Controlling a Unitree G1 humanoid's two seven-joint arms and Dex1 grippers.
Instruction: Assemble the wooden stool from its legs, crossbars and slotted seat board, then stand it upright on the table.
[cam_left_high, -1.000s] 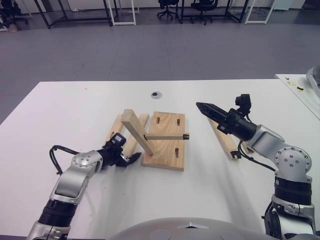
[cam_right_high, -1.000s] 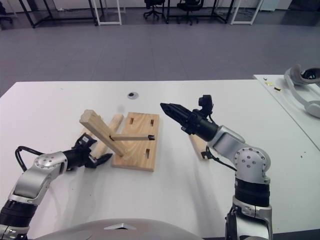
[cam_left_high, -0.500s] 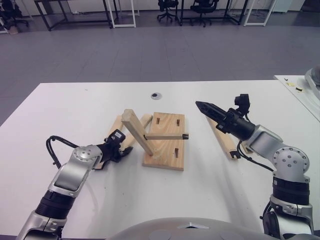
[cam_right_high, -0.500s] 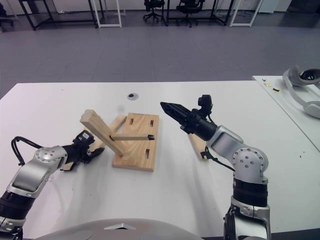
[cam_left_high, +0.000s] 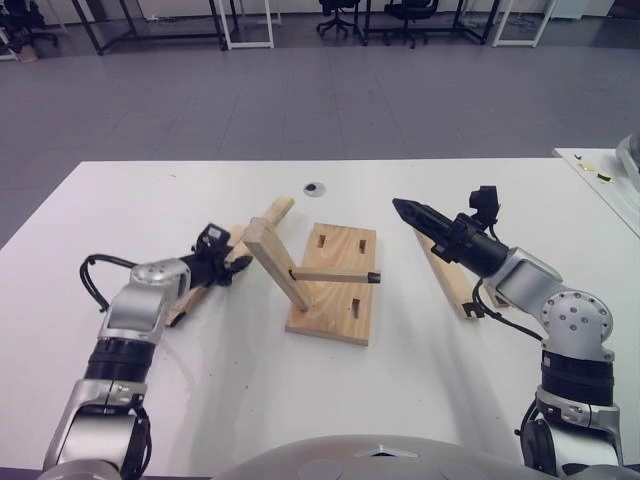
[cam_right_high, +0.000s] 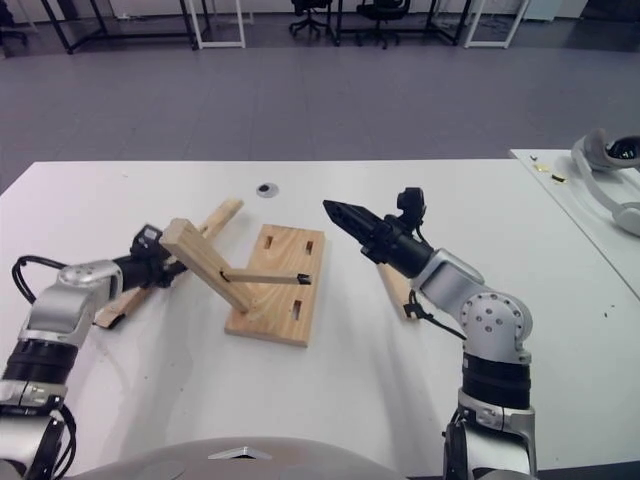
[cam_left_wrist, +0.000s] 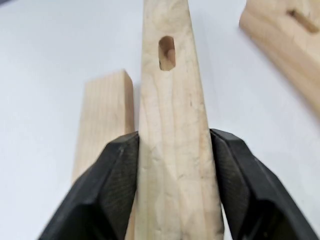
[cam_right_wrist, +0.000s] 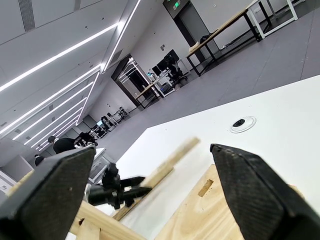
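Grips a wooden leg (cam_left_wrist: 172, 100) in the left gripper (cam_left_high: 226, 266), clenched from both sides, left of the seat board (cam_left_high: 340, 305). Points its long axis away and rightward, mortise hole near the far end. Seems lifted over a second leg (cam_left_wrist: 102, 110) just beside. Holds the right gripper (cam_left_high: 403, 209) spread, grasping nothing, aimed leftward beside the board's far right corner. Carries a tilted leg (cam_left_high: 272, 260) and crossbar (cam_left_high: 335, 274) on that board, flat on the surface (cam_left_high: 130, 200).

I work at a white table (cam_left_high: 430, 385) in a large open lab or office hall. Beyond it are a grey floor (cam_left_high: 300, 90), metal-framed desks (cam_left_high: 245, 30) and office chairs (cam_left_high: 405, 12), and long light strips (cam_right_wrist: 60, 55) cross the ceiling.
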